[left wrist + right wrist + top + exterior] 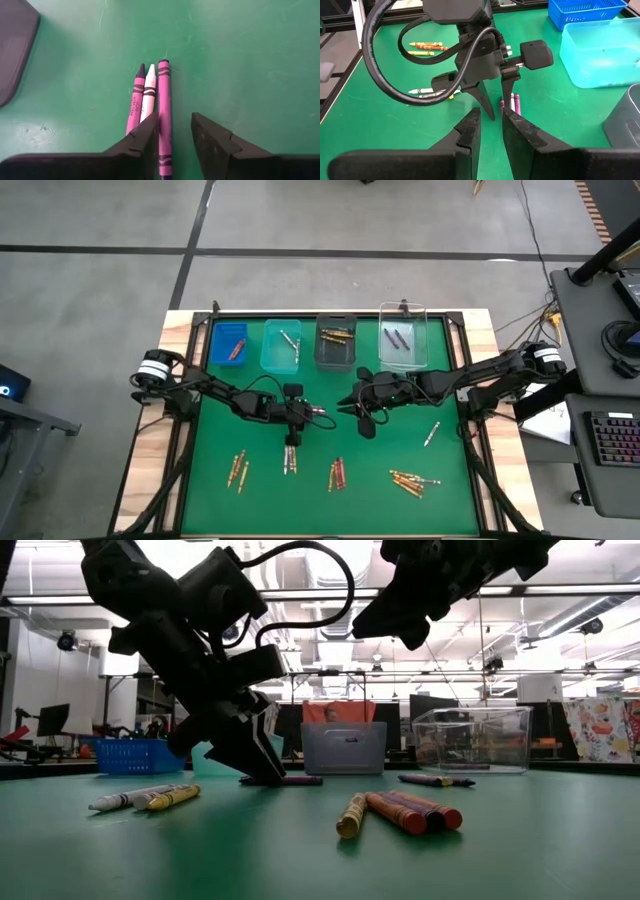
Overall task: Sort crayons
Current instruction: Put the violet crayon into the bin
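— Where's your left gripper (175, 131)?

— Down on the green mat (400, 500), fingers parted around a purple crayon (164, 115), not clamped; two more crayons lie just beside it.

— And your right gripper (491, 125)?

— Raised near mid-table, fingers slightly apart, holding nothing.

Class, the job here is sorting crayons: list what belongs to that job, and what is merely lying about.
Belongs to the job:
- crayons loose on the green mat
- four bins along the mat's far edge
- left hand, over three crayons
- right hand, raised, waiting

Lying about:
- keyboard on the side desk
- floor cables
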Tool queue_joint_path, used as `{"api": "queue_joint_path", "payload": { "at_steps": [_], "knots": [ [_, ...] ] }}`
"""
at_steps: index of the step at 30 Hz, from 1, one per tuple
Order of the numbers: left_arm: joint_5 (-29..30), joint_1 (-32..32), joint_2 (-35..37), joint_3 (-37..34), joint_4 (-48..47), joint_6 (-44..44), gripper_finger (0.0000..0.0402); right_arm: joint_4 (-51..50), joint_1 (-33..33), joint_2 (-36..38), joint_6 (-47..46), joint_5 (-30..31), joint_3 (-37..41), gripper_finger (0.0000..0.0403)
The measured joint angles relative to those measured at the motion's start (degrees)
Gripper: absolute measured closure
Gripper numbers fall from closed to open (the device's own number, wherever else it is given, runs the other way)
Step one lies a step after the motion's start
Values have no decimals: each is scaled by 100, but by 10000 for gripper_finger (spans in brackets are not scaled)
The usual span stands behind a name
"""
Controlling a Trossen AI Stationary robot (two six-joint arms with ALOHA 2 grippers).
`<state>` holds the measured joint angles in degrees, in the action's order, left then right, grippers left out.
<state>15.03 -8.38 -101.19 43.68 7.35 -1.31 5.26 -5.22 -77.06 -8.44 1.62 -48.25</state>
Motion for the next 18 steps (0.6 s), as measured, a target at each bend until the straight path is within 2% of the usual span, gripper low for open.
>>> {"api": "queue_joint_path", "payload": {
  "at_steps": [8, 18],
  "knots": [
    [-221, -7, 0, 0, -2, 59, 323, 0, 0, 0, -16, -2, 0, 335],
    [-248, -9, -92, -31, 65, 386, 325, -2, -1, 0, -97, -1, 0, 335]
  ]
}}
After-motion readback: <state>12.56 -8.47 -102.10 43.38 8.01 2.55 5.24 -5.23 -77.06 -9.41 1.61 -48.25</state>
